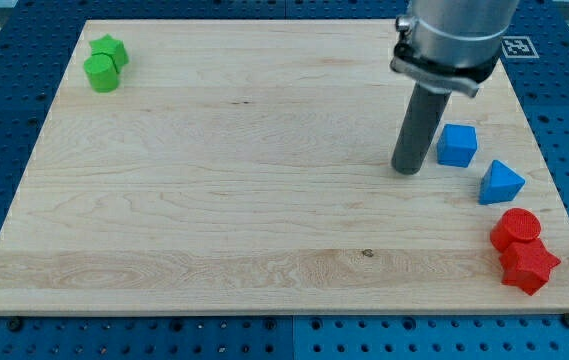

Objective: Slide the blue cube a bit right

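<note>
Red blocks (522,250) sit nearest; the blue cube (456,145) lies just right of the tip (408,170), a fingerless rod holding nothing.

one raised view looks down across the board (264,220).

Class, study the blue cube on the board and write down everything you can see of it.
The blue cube is a small, matte block of one plain colour, with lit top and shaded front faces. It sits flat on the wooden board near the view's right edge, turned slightly. My tip stands just to its left, a narrow gap apparently between them. A blue triangular block lies close below and to its right, not touching it.
</note>
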Robot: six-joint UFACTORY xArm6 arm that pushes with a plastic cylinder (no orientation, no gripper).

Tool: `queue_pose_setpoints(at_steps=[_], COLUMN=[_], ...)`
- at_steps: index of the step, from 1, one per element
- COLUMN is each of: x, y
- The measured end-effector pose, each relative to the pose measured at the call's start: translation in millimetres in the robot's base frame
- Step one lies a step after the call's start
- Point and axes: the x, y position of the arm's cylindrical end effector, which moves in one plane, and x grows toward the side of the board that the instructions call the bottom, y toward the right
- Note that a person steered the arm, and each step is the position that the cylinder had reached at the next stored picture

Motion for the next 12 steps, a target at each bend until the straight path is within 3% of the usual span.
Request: queue_pose_setpoints(at_steps=[4,12], x=[-3.5,-3.5], y=[38.9,61.8])
